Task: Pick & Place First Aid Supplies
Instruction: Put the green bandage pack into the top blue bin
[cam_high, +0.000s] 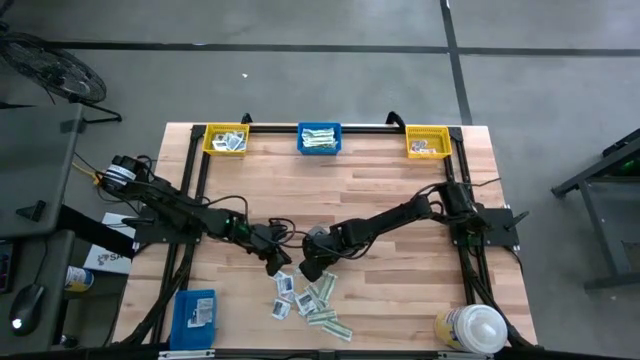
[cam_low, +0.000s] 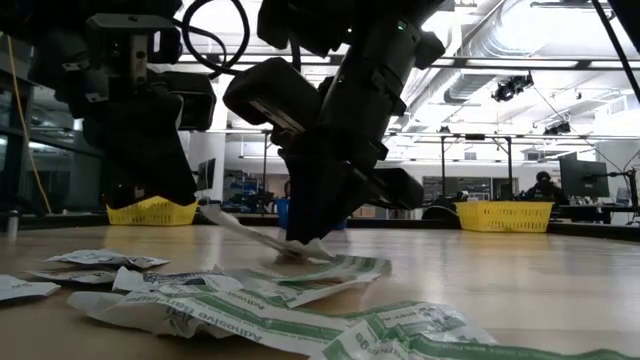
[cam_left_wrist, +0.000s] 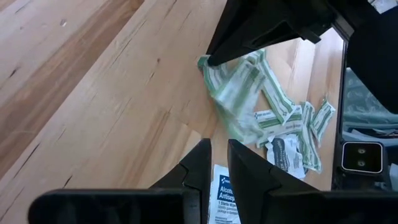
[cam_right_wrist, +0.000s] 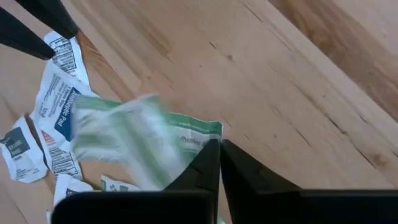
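Packets lie heaped on the worktop; the right tool pinches a green strip, the left tool nothing.

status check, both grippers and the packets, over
Right gripper shut on green-and-white packet at the pile's edge. Left gripper part open above white antiseptic packet. Loose packets crowd around; bins far off.

My bench is a light wooden butcher-block table set on grey concrete floor crossed by dark seam lines. A fan stands off one far corner, a grey desk along one side. Level across the table I see an open workshop: white ceiling with ducting, bright overhead lighting, dark racking, and a seated person at monitors.
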